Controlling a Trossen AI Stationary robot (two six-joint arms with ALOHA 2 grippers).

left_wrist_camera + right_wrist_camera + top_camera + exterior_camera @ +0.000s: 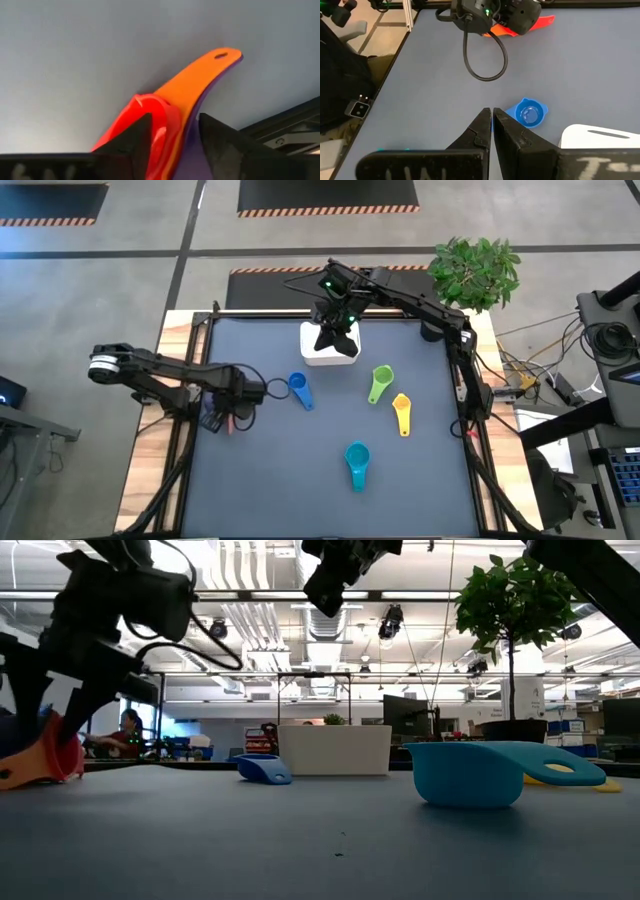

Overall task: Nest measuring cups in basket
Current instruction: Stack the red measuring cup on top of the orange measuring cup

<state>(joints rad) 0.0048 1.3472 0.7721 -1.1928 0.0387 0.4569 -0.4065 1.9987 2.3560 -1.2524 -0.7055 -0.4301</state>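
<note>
Four loose cups lie on the table: the teal cup nearest, then the yellow cup, green cup and blue cup, with the white basket at the far edge. At the left edge, the left gripper has its fingers parted around a nested red, orange and purple stack; whether they actually pinch it cannot be told. The right gripper hangs closed and empty above the basket. A good lift here needs a firm squeeze low on the stacked handles, keeping them level so nothing slides apart.
</note>
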